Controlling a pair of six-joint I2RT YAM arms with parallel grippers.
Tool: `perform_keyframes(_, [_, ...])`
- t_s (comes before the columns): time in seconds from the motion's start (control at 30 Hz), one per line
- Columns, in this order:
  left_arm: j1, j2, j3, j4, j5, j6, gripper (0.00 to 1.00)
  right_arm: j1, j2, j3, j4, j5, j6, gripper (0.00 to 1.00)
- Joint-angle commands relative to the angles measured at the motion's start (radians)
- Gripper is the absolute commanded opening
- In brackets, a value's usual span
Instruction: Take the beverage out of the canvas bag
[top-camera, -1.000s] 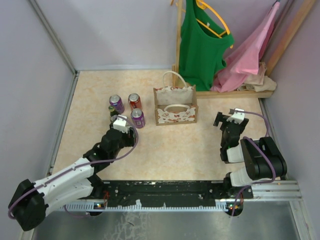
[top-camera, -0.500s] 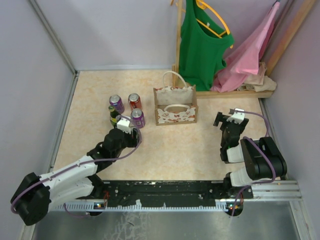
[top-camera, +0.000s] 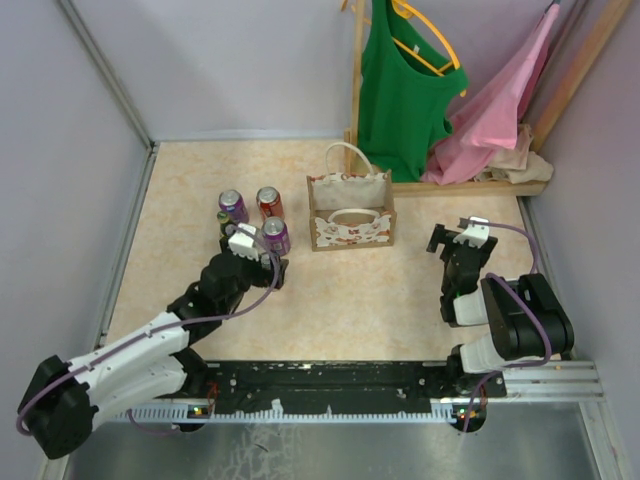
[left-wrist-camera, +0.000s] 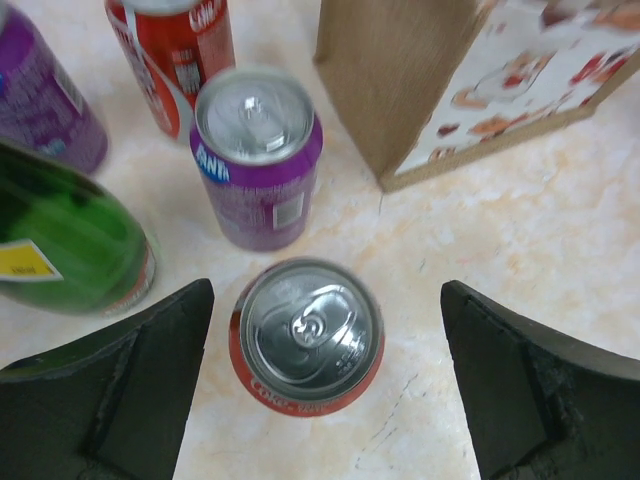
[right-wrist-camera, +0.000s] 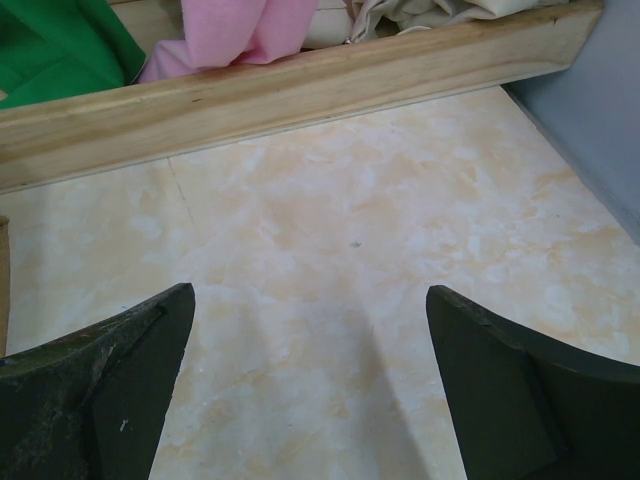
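One clean retreat: with left gripper (left-wrist-camera: 325, 305) spread wide around upright red can (left-wrist-camera: 306, 340), lift straight up, avoiding neighbouring purple can (left-wrist-camera: 258, 150).

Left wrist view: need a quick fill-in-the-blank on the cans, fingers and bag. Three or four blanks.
1. The can between the left gripper's fingers is ____ in colour.
2. Those fingers stand ____, clear of the can on both sides.
3. The bottle beside it is ____ in colour.
4. From above, the canvas bag stands to the ____ of the drinks.
Missing words: red; open; green; right.
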Motion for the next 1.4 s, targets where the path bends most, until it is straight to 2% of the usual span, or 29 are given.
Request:
perform_keyframes(0.0, [0.0,-0.07,0.077,0.04,0.011,0.06,1.0,-0.004,-0.01,0.019,0.046,0.001,-0.001,0.99])
perform_keyframes(0.2, [0.001,-0.065,0.22,0.023,-0.079,0.194,1.0,-0.004,-0.01,0.019,0.046,0.0,-0.001,0.99])
perform_keyframes(0.37, [0.057,-0.001,0.301,0.114,-0.122,0.301,1.0,-0.004,-0.01,0.019,0.046,0.0,-0.001,0.99])
perform_keyframes(0.43, [0.134,0.021,0.308,0.153,-0.085,0.304,1.0,-0.005,-0.01,0.019,0.046,0.002,-0.001,0.99])
perform_keyframes(0.57, [0.4,0.04,0.289,0.203,0.069,0.194,1.0,-0.005,-0.01,0.019,0.046,0.002,-0.001,0.99])
perform_keyframes(0.73, [0.599,0.043,0.285,0.234,0.071,0.177,1.0,-0.004,-0.01,0.019,0.046,0.002,-0.001,0.99])
perform_keyframes(0.9, [0.799,0.027,0.231,0.26,0.093,0.094,1.0,-0.004,-0.01,0.019,0.045,0.002,-0.001,0.99])
perform_keyframes(1.1, [1.022,0.057,0.172,0.268,0.052,0.046,1.0,-0.004,-0.01,0.02,0.046,0.002,-0.001,0.99])
perform_keyframes(1.27, [1.158,0.064,0.15,0.232,-0.042,-0.028,1.0,-0.004,-0.01,0.019,0.046,0.001,-0.001,0.99])
perform_keyframes(1.37, [1.202,0.038,0.127,0.21,-0.128,-0.061,1.0,-0.004,-0.01,0.018,0.046,0.002,-0.001,0.99])
